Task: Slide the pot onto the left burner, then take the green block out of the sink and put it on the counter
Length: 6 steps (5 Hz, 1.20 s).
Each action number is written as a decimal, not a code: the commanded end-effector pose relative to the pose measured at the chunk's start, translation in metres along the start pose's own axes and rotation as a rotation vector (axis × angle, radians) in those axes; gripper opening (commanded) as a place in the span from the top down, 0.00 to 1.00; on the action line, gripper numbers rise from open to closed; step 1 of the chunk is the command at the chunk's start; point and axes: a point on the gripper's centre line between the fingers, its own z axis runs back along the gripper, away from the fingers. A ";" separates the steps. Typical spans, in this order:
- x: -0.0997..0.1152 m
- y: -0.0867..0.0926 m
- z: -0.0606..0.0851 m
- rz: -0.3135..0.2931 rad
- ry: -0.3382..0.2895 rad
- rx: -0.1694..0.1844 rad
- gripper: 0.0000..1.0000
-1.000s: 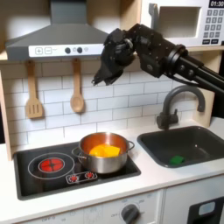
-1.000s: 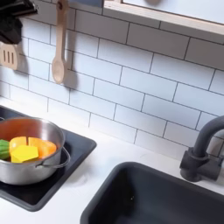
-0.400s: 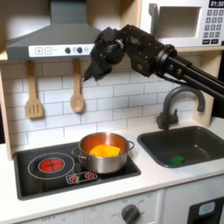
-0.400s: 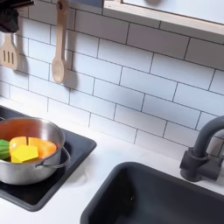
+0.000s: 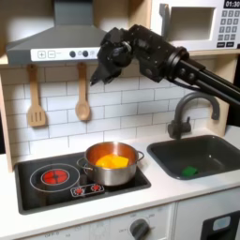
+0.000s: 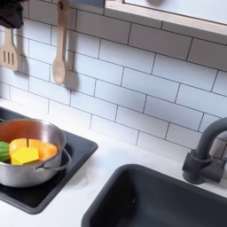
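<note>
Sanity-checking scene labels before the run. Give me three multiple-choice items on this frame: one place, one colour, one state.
1. Where is the pot?
A. cooktop's right burner
B. in the sink
C. on the counter

2. What colour is the block in the sink?
A. red
B. green
C. blue

3. Where is the gripper?
A. gripping the pot
B. down in the sink
C. raised by the range hood, clear of the pot

Key: 1 A, the pot sits on the right burner in the first exterior view; 2 B, the cube is bright green; 3 C, it hangs high above the pot.
</note>
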 end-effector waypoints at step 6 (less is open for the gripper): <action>0.038 -0.002 0.000 0.071 -0.091 0.000 1.00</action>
